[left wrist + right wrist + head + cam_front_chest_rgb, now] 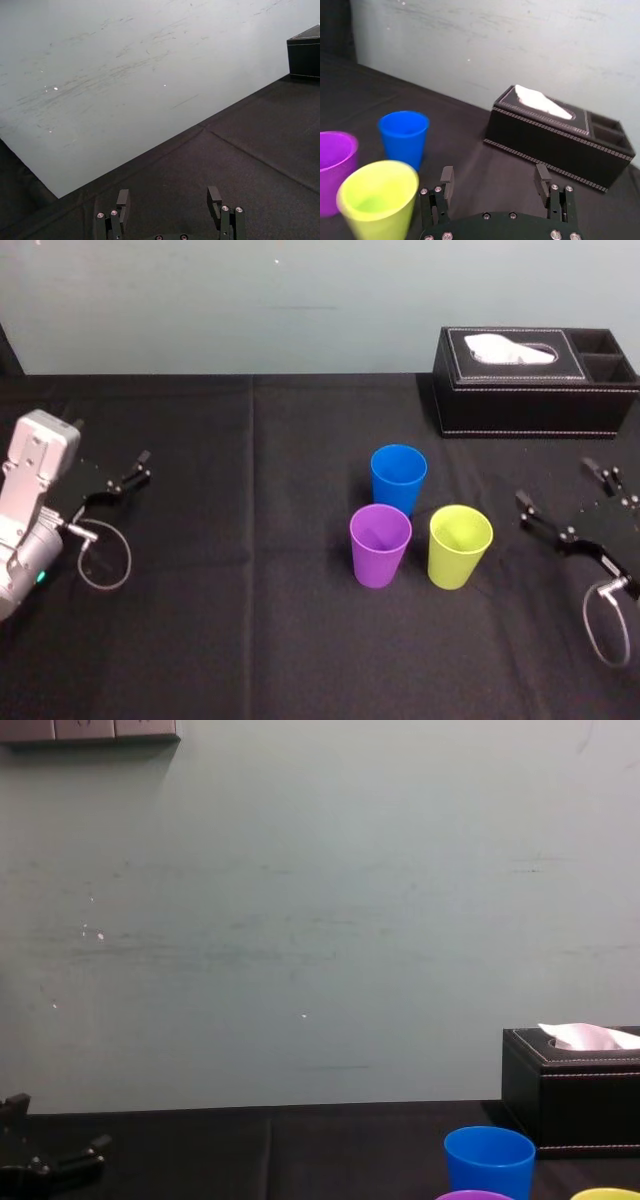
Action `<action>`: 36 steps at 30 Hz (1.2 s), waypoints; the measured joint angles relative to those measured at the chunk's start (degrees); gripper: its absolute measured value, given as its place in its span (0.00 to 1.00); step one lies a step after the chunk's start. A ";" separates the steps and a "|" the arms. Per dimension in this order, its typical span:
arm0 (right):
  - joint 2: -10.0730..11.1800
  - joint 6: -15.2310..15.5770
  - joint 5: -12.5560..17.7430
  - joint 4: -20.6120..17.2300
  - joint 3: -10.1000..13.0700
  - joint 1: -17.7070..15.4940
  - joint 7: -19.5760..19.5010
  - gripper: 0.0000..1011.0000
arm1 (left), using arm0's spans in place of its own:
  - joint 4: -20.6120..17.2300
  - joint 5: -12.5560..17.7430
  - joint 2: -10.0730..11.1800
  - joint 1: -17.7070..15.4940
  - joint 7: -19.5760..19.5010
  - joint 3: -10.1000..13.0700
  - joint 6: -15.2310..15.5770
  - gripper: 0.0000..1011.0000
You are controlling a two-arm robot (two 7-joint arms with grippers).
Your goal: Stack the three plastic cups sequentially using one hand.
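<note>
Purple cup (380,543): lower centre of the head view, upright with its mouth up, standing alone on the black cloth (250,630).
Yellow-green cup (460,545): just right of the purple one, level with it, upright, with a narrow gap between the two. It is the cup closest to my right wrist camera (379,200).
My right gripper (556,482): at the right edge of the head view, low over the cloth, right of the yellow-green cup and apart from it. The fingers (446,176) are spread wide with nothing between them.
My left gripper (135,468): at the left edge of the head view, well apart from all three cups. In the left wrist view its fingers (123,199) are parted over bare cloth, holding nothing.
Blue cup (398,478): centre of the head view, behind the other two and above the gap between them, upright and near both. It also rises at the lower right of the chest view (489,1160).
Tissue box (535,380): upper right of the head view, black with pale stitching, a white tissue (508,350) poking from its top, standing behind the cups near the far edge of the cloth.
Wall (320,920): pale and scuffed, behind the table.
</note>
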 joint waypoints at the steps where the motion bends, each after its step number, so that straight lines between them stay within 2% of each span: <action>1: 0.86 -0.36 1.01 -1.22 1.04 -2.07 0.77 0.99 | 0.00 0.00 0.00 0.00 0.00 0.00 0.00 1.00; 4: 2.39 -1.00 2.67 -3.07 2.46 -5.74 2.71 0.99 | 0.00 0.00 0.00 0.00 0.00 0.00 0.00 1.00; 8: 3.95 -1.26 3.75 -4.35 3.01 -8.88 5.51 0.99 | 0.00 0.00 0.00 0.00 0.00 0.00 0.00 1.00; 11: 4.82 -0.75 4.04 -4.94 2.76 -10.34 7.63 0.99 | 0.00 0.00 0.00 0.00 0.00 0.00 0.00 1.00; 15: 4.75 -0.12 4.76 -5.04 2.26 -11.21 9.64 0.99 | 0.00 0.00 0.00 0.00 0.00 0.00 0.00 1.00; 21: 2.80 0.07 5.97 -4.28 1.43 -10.94 11.70 0.99 | 0.00 0.00 0.00 0.00 0.00 0.00 0.00 1.00; 22: 1.75 -0.08 6.00 -3.90 0.96 -10.44 12.27 0.99 | 0.00 0.00 0.00 0.00 0.00 0.00 0.00 1.00; 25: 0.68 -0.25 5.92 -3.49 0.47 -9.77 12.71 0.99 | 0.00 0.00 0.00 0.00 0.00 0.00 0.00 1.00; 36: -3.47 0.97 3.05 -1.26 -1.33 -5.69 13.58 0.99 | 0.00 0.00 0.00 0.00 0.00 0.00 0.00 1.00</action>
